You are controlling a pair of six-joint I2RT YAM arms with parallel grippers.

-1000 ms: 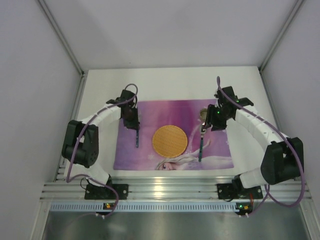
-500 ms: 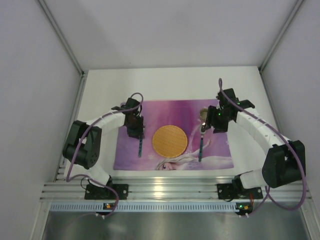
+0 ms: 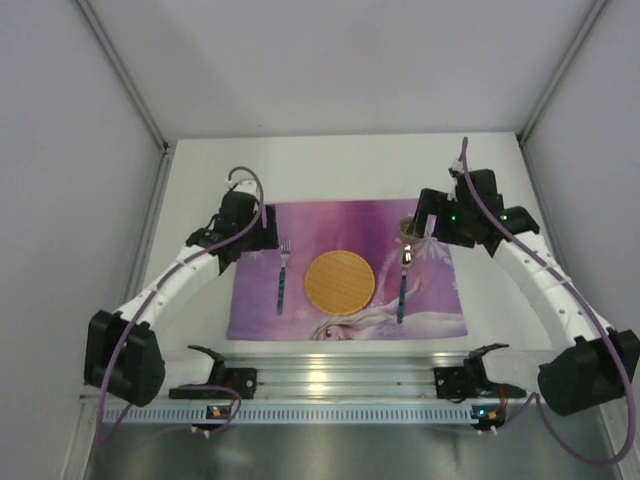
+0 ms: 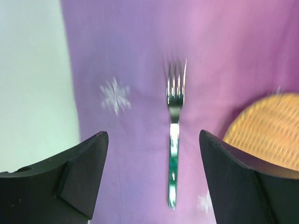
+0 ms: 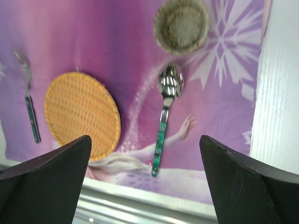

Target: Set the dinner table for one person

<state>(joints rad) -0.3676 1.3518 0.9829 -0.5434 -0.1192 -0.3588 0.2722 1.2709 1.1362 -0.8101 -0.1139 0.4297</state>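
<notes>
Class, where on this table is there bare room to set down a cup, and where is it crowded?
Bare table strip along the far side of the placemat. Crowded on it: fork, orange disc, spoon, coaster.

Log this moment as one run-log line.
left gripper: open, empty | right gripper: open, empty | fork left of woven plate, spoon right, all on purple placemat

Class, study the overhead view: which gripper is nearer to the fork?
Left. The left gripper is open just past the fork's tines. The right gripper is across the woven plate, beyond the spoon.
</notes>
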